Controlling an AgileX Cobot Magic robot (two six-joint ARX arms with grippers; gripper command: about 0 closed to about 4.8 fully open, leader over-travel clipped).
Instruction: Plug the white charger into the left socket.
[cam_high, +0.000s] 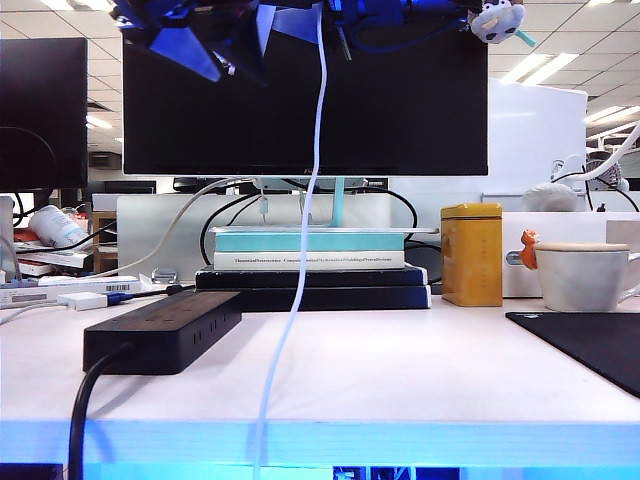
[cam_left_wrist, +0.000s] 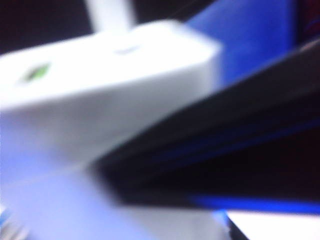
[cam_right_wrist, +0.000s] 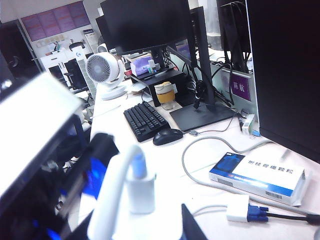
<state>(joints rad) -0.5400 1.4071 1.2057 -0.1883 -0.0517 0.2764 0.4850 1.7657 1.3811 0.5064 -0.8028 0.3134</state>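
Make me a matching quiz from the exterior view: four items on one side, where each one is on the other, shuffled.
1 power strip
2 yellow tin
3 charger cable
4 left gripper, right gripper

A hangs mid-view, past the table edge
B left on the table
C right of the book stack
D at the monitor's upper edge

Pairs: 1B, 2C, 3A, 4D

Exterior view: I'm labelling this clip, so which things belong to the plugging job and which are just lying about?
Job: white charger, its cable, black power strip, left gripper and right gripper, both up above the table.
Lying about: monitor, stacked books, yellow tin, mug, blue-plug adapter.
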